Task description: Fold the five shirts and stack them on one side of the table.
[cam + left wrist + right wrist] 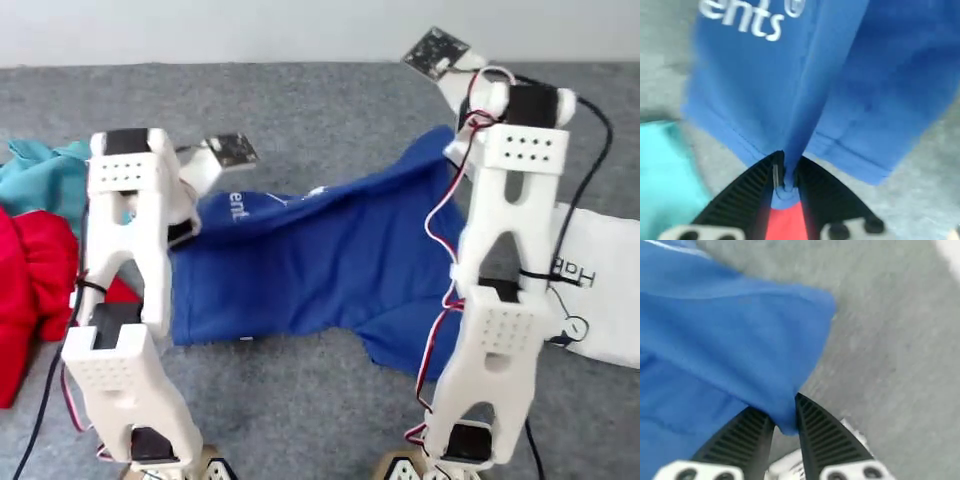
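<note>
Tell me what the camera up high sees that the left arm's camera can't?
Up high: the whole left arm and right arm, plus a white shirt lying beside the right arm.

Left wrist camera: a close look at the left claw, its black ribbed fingers pinched shut on a fold of the blue shirt.

Both: the blue shirt, the teal shirt, a bit of the red shirt and the grey table.
</note>
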You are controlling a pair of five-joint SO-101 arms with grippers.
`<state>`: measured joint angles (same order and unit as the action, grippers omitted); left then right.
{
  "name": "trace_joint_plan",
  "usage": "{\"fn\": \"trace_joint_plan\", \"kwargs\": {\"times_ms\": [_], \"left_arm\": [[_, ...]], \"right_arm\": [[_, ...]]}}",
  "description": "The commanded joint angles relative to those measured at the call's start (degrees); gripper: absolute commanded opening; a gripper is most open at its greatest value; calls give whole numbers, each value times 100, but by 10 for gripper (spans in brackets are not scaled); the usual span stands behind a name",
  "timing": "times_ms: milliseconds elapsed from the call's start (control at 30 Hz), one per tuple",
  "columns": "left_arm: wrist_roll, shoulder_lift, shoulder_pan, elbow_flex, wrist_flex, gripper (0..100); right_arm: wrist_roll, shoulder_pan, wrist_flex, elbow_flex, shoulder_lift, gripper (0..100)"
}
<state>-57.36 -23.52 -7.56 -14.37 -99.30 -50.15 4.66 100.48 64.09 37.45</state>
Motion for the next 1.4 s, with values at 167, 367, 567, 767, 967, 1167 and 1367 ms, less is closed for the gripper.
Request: {"fn": "trace_joint_plan", "kwargs": {"times_ms": [167, 367, 567, 767, 967, 1167, 1367], "left_arm": [[220, 97, -9, 611, -114, 15], [290, 97, 44, 796, -123, 15], [281, 97, 26, 1218, -123, 15], [281, 62, 18, 1534, -114, 15], [290, 114, 0, 1587, -123, 15], [290, 114, 53, 1771, -132, 15], [273, 114, 0, 1842, -132, 15]], "right_arm": [[79, 198, 233, -4079, -2659, 12], [62, 136, 224, -5952, -3653, 12], [62, 145, -13, -7165, -3829, 12], [62, 145, -66, -7701, -3829, 12], [-88, 198, 127, -7675, -3864, 11], [-457, 497, 242, -7622, -4075, 12], [-510, 462, 233, -7736, -4048, 12]]}}
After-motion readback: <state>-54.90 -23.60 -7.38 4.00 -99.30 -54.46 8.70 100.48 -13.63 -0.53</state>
